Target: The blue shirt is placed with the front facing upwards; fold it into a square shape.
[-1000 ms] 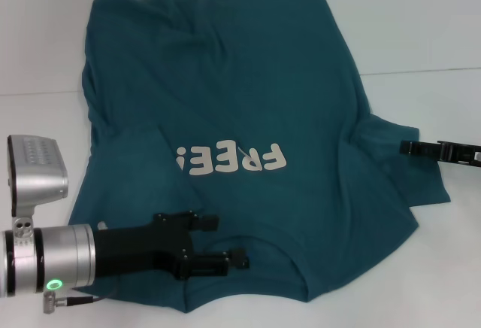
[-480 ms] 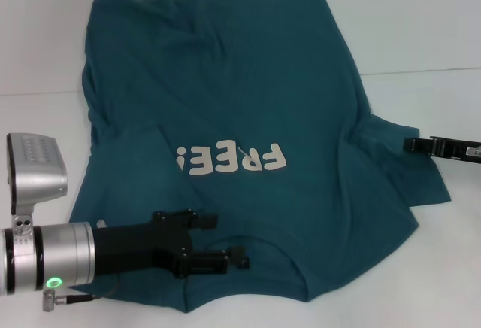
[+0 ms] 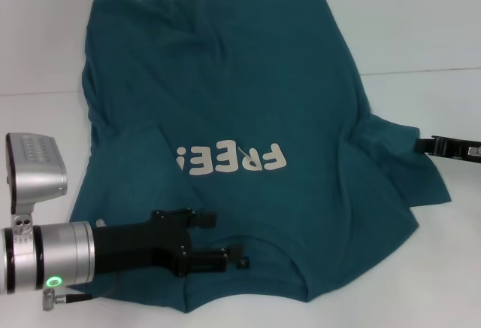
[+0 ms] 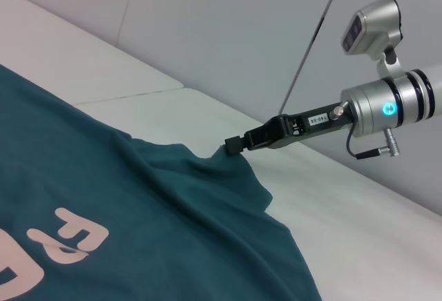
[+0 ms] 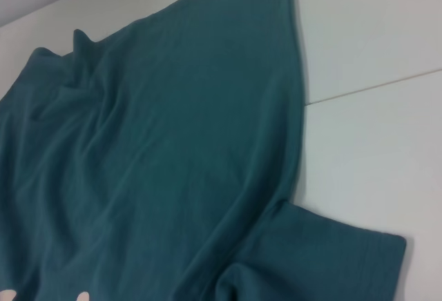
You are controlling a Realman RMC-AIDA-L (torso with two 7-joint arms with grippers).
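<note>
The left gripper (image 3: 218, 241) lies over the near end of the blue shirt (image 3: 240, 102), by the collar, its fingers (image 3: 197, 220) set wide apart with cloth between them; they do not grip it. The shirt spreads face up over the white table (image 3: 421, 27), its pale lettering (image 3: 229, 160) reading upside down toward the robot. Bare table shows along the left edge, the far side and the right. The right gripper (image 4: 231, 145) sits at the edge of the right sleeve (image 3: 409, 166), tip touching the cloth there; whether it grips cannot be told.
</note>
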